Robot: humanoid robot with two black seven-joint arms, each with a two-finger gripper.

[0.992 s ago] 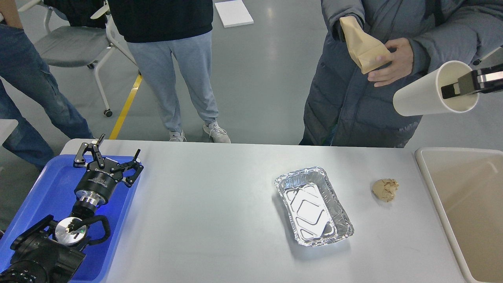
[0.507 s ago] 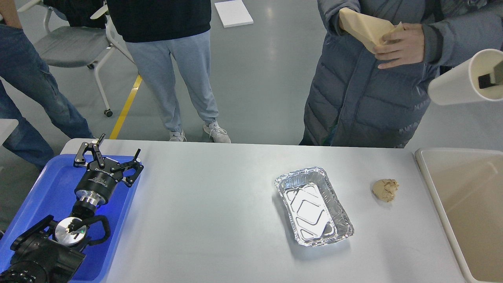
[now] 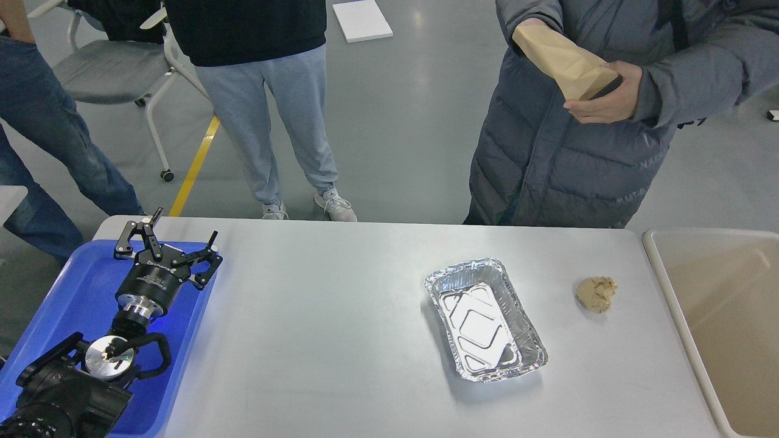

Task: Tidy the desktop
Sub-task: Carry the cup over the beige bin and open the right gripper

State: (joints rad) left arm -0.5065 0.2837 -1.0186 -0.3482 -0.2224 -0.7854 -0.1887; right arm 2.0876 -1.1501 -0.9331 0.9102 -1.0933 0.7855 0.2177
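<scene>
Here the desktop [image 3: 341, 340] fills the lower view, its far edge toward the standing people. Right of its middle lies an empty foil tray [image 3: 485, 319], and nearer the right edge a crumpled paper ball [image 3: 596, 294], both probably litter awaiting the beige bin [image 3: 718, 316] just off that edge. At the left edge, the left gripper [image 3: 167, 246] hangs over the blue tray [image 3: 73, 292], fingers spread wide and empty. The right gripper is out of view.
</scene>
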